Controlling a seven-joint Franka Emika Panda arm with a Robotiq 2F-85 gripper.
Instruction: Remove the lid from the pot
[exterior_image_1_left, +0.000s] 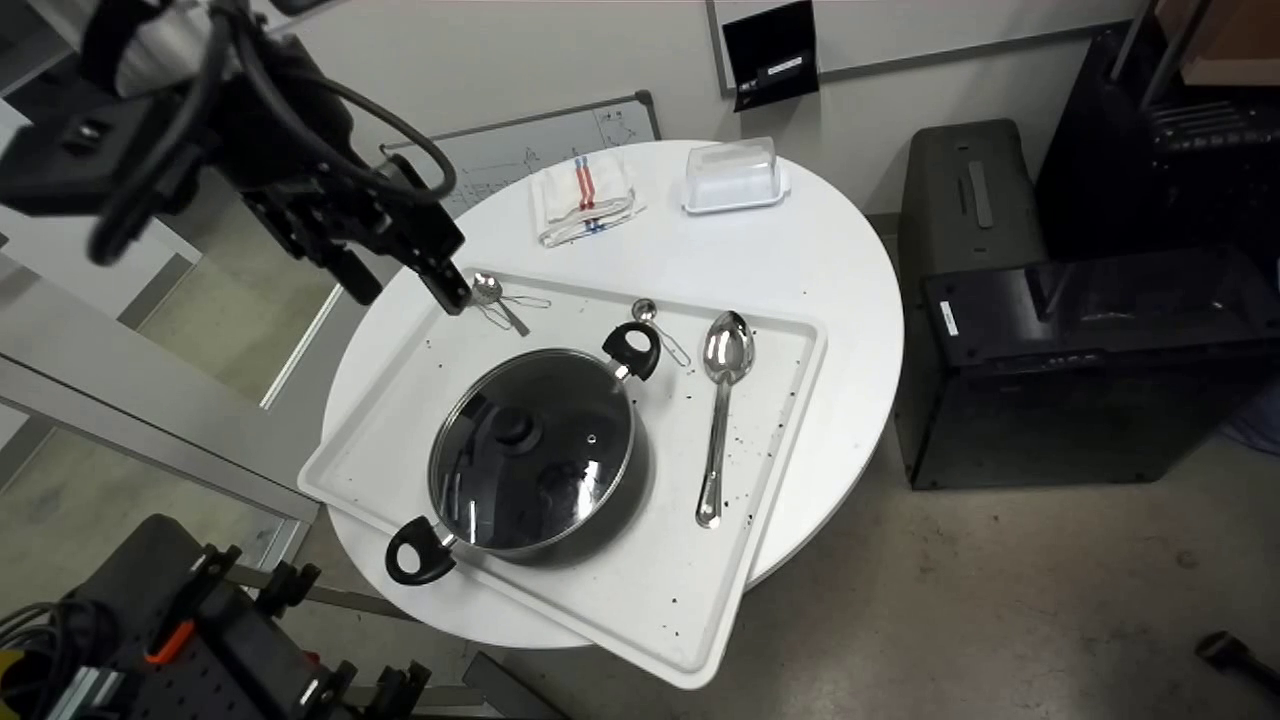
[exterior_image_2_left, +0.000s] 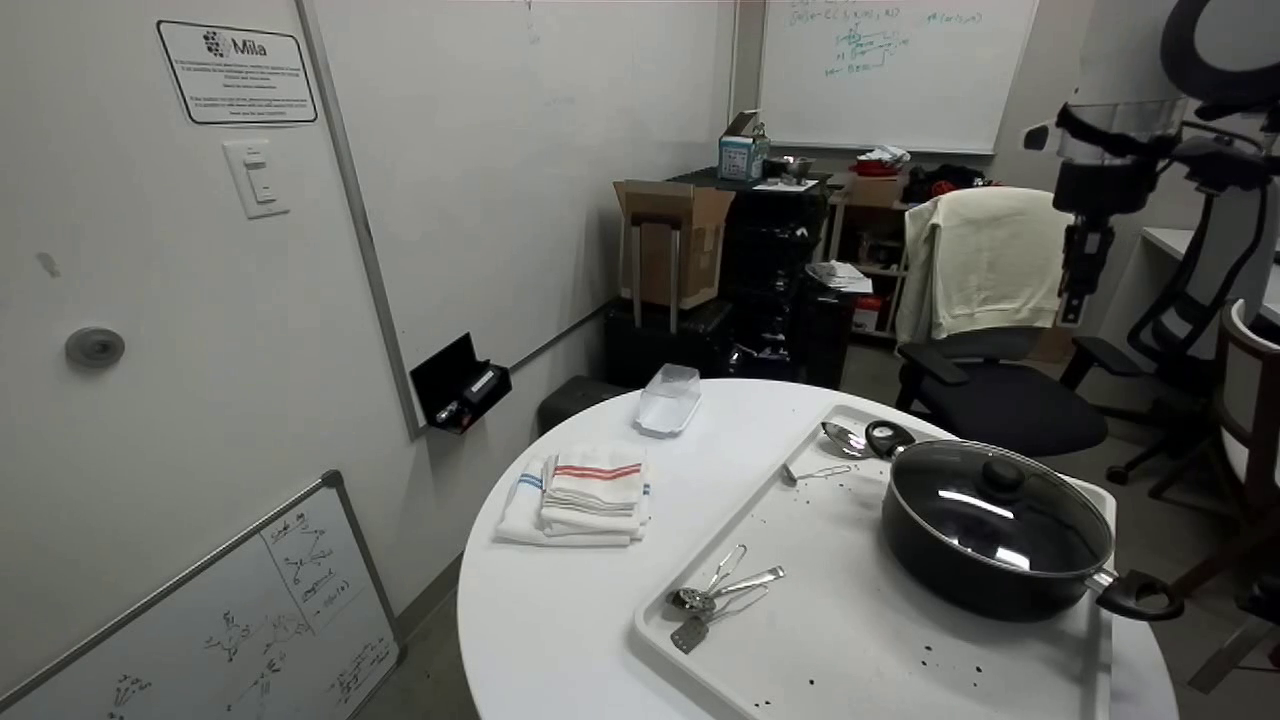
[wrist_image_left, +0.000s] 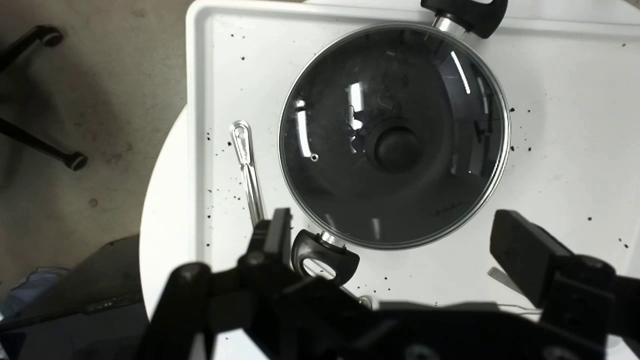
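The round glass lid (exterior_image_1_left: 560, 470) lies on the black pot (exterior_image_2_left: 960, 575), covering its whole top. Its dark centre knob (exterior_image_1_left: 515, 428) points up; the lid also shows in an exterior view (exterior_image_2_left: 1040, 520) and in the wrist view (wrist_image_left: 400, 200). The pot stands upright on the tray, with black loop handles on opposite sides. My gripper (exterior_image_1_left: 410, 290) is open and empty, raised above the table and apart from the lid. It also shows in an exterior view (exterior_image_2_left: 1072, 305). In the wrist view, its fingers (wrist_image_left: 392, 222) are wide apart, with the knob beyond the fingertips.
The white tray (exterior_image_1_left: 690, 640) sits on a round white table (exterior_image_1_left: 850, 300). A large metal spoon (exterior_image_1_left: 720, 400) lies beside the pot. Small metal utensils (exterior_image_2_left: 710, 600) lie on the tray. Folded towels (exterior_image_1_left: 585, 195) and a clear-topped white dish (exterior_image_1_left: 735, 180) stand behind the tray.
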